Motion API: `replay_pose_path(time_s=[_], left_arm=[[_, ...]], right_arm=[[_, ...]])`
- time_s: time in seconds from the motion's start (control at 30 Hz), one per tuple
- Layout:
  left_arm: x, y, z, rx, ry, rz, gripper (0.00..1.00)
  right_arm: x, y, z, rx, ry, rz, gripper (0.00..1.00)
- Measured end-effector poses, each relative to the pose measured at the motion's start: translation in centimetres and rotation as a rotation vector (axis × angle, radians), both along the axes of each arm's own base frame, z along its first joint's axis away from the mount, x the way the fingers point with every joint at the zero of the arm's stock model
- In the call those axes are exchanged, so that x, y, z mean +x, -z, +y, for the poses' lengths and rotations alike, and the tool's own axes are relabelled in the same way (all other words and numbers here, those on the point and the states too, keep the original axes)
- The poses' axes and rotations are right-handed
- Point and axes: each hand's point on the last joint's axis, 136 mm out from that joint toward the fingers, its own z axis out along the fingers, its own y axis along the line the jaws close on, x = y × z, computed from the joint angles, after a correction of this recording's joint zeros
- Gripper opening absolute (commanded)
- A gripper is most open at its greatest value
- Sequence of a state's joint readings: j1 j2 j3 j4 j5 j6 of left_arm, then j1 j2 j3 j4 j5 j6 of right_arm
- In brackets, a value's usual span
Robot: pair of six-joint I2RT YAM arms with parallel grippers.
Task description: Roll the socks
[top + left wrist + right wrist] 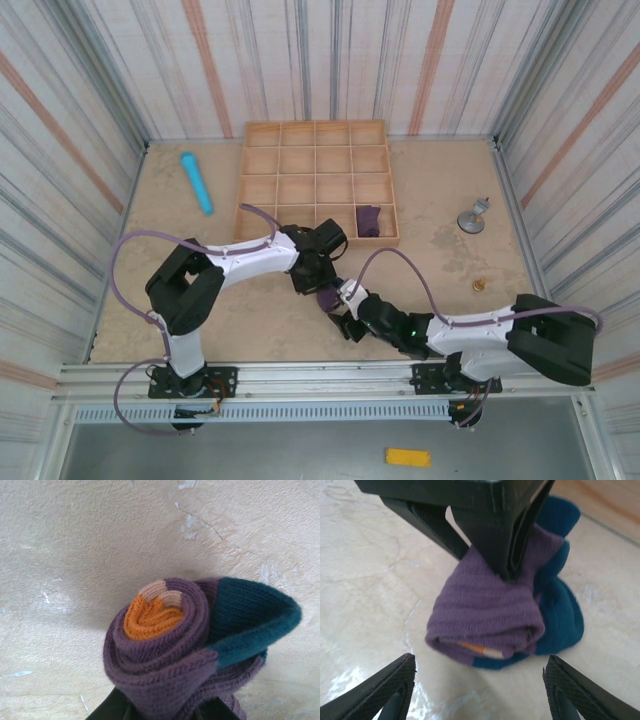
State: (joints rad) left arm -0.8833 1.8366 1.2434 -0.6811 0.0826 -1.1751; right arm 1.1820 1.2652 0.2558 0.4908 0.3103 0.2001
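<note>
while in left gripper (321,286), sock roll (165,645)

Look, left white-tube arm (250,258) w/ black joint blocks, right white-tube arm (470,332) same build; lilac cables (390,250) loop off both. Tiny green LED (413,326) lit. And right gripper (479,680) fingers (390,685): black, cross-hatched.

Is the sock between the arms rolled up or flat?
Rolled up. The sock winds in a spiral around an orange middle; its teal cuff sticks out loose.

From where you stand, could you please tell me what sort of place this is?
Probably a robot test bench, not a home: two arms bolted to a rail at the table edge, striped panels walling it in, and a wooden sorting tray.
</note>
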Motion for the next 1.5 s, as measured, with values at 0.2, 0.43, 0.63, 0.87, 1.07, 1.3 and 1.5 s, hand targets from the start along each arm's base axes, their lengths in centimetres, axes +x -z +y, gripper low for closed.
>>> replay_pose_path(time_s=[0.2,0.43,0.63,0.87,1.07,1.3,1.5], left_arm=[[0.0,0.1,0.0,-0.015,-0.010,0.023,0.00],[0.0,0.2,0.1,-0.024,-0.014,0.035,0.00],[0.1,0.3,0.2,-0.056,-0.028,0.046,0.00],[0.3,0.4,0.1,-0.085,-0.040,0.037,0.00],[0.8,0.1,0.5,-0.131,-0.088,-0.027,0.43],[0.9,-1.2,1.5,-0.142,-0.117,-0.095,0.92],[0.7,-3.3,1.8,-0.157,-0.090,-0.213,0.90]], right_arm=[[0.7,0.0,1.8,-0.048,-0.035,-0.118,0.68],[2.0,-0.1,3.1,-0.065,-0.018,-0.182,0.61],[2.4,0.9,2.8,-0.077,0.019,-0.169,0.54],[2.6,1.1,2.4,-0.033,0.084,-0.119,0.05],[3.5,1.1,2.2,0.078,0.113,-0.007,0.00],[4.9,1.1,1.5,0.276,0.123,0.195,0.00],[5.5,1.2,0.8,0.412,0.147,0.357,0.00]])
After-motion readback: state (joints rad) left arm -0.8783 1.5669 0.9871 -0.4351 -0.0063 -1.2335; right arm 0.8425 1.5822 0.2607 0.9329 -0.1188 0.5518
